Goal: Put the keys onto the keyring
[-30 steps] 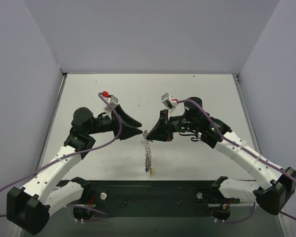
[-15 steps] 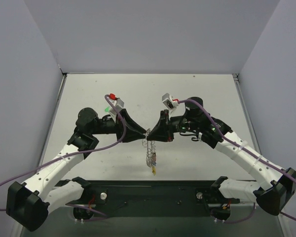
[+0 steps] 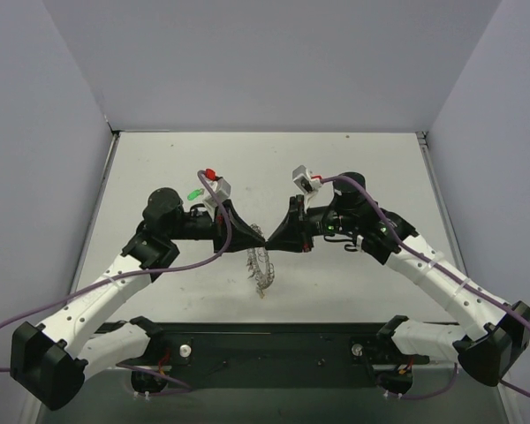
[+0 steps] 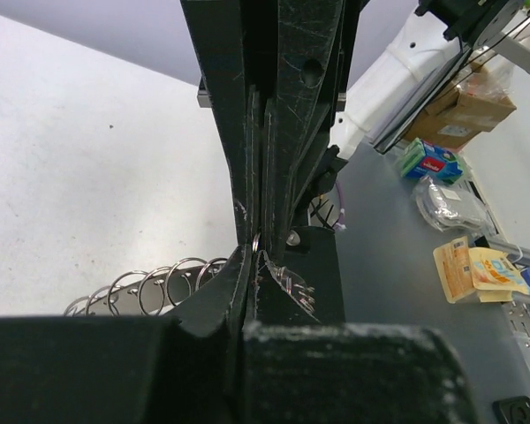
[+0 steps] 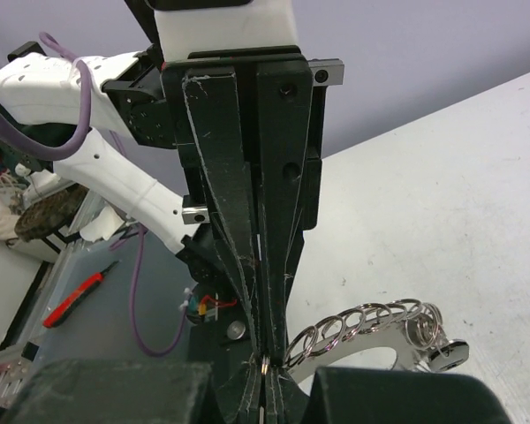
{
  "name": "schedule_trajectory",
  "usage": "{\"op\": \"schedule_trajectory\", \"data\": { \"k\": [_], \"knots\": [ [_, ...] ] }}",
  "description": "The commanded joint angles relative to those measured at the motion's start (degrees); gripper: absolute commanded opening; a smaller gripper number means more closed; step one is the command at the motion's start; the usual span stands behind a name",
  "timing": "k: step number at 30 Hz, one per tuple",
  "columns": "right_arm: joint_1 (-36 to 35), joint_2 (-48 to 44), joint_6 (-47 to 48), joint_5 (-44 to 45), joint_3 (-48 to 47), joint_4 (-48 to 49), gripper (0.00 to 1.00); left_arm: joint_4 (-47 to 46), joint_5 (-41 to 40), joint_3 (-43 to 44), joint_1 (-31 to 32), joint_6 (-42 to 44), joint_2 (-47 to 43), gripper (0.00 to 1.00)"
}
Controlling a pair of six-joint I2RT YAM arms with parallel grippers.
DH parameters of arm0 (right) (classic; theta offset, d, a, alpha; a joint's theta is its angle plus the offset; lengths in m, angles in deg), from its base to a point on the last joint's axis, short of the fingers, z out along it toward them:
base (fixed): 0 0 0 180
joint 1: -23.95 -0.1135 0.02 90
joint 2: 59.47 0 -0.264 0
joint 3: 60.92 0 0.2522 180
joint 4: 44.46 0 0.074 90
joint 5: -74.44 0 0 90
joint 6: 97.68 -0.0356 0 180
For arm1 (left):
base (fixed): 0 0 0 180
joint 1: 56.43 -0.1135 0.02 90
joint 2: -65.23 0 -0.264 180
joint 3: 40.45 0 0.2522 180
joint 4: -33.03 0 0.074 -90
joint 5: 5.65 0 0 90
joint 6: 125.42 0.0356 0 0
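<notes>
Two grippers, one pinch point. Top view, near to far: keyring [image 3: 262, 268] reads as a narrow strip over the table [image 3: 362, 168], with its long axis running near-far. Its free end points toward the arm bases and its far end sticks out past the fingertips. There the left gripper [image 3: 259, 238] and right gripper [image 3: 271, 239] meet tip to tip, one coming in from each side

Fingers: the top view can't resolve them. Left wrist view: own fingers are closed to a hairline slit with a sliver of ring wire in it, and the right gripper's fingers sit nose-on just beyond. Right wrist view: own fingers are pressed together on a bit of wire at the tips, facing the left gripper's fingers. Both clamp the keyring rim at nearly the same spot

The wrist views show the coil loops, left of the fingers in the left wrist view and right of them in the right. Only the right wrist view shows a smaller split ring [image 5: 423, 329] and a round-headed fitting [image 5: 450, 354] at the end of the coil
</notes>
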Motion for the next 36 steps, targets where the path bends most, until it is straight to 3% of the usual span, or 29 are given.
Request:
{"op": "schedule_trajectory", "data": {
  "k": [1,6,8,11,12,15,18,23,26,30,36],
  "knots": [
    [-0.31,-0.98,-0.01,-2.43,-2.22,6.00,0.00,3.19,-1.27,3.37,2.14,3.84,1.29,0.00],
    [-0.22,-1.77,-0.45,-0.77,-2.22,6.09,0.00,3.28,-2.49,3.29,3.02,4.45,1.11,0.00],
    [-0.22,-2.47,-1.33,0.81,-1.96,6.79,0.06,3.28,-3.11,2.85,3.11,4.45,0.59,0.00],
    [-0.22,-3.88,-3.18,4.84,-1.34,8.46,0.37,1.70,-5.57,2.06,3.28,4.01,-0.64,0.00],
    [-0.13,-4.23,-3.53,6.17,-1.08,8.90,0.52,0.82,-7.40,1.10,3.28,3.06,-1.08,0.00],
    [-0.05,-6.51,-5.28,14.04,0.32,10.57,0.72,-3.57,-11.18,-1.53,3.28,1.03,-3.19,0.00],
    [0.13,-10.72,-7.57,23.28,4.09,13.38,0.83,-9.10,-15.31,-4.26,3.28,-1.16,-6.09,0.00],
    [0.39,-14.25,-10.65,26.14,9.29,21.03,0.80,-18.22,-18.93,-8.75,3.28,-3.89,-10.04,0.00],
    [0.39,-13.55,-11.44,22.10,9.12,22.70,0.68,-25.86,-20.07,-11.82,3.28,-6.43,-11.28,0.00],
    [0.39,-11.62,-13.11,16.47,8.85,25.95,0.58,-34.59,-20.95,-14.47,3.28,-9.69,-11.28,0.00],
    [0.13,-10.56,-15.22,10.49,8.68,30.26,0.55,-40.05,-21.22,-15.96,3.28,-11.72,-11.54,0.00]
  ]
}}
